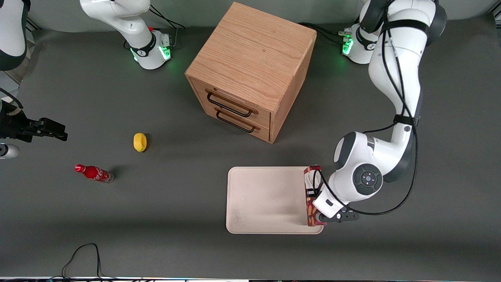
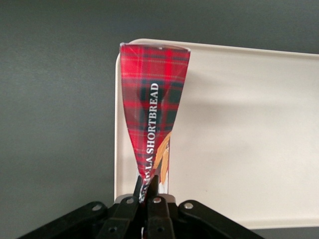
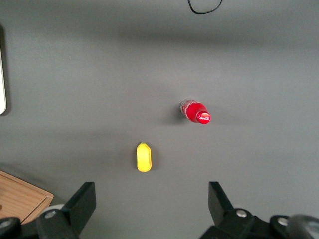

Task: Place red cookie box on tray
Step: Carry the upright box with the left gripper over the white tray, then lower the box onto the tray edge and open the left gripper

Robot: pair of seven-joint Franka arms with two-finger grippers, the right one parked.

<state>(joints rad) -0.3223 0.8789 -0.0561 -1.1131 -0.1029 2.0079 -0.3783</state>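
The red cookie box (image 1: pixel 311 196) is a long, slim tartan carton with tan cookie pictures. It lies lengthwise over the edge of the pale cream tray (image 1: pixel 266 199) at the working arm's end. My left gripper (image 1: pixel 314 194) is shut on the box, pinching its thin top edge. In the left wrist view the box (image 2: pixel 154 109) stretches away from the gripper (image 2: pixel 148 186), and its end reaches a corner of the tray (image 2: pixel 239 139). I cannot tell whether the box touches the tray or hangs just above it.
A wooden drawer cabinet (image 1: pixel 250 70) stands farther from the front camera than the tray. A yellow fruit (image 1: pixel 139 141) and a small red soda bottle (image 1: pixel 94 173) lie toward the parked arm's end. A black cable (image 1: pixel 84 254) loops at the table's near edge.
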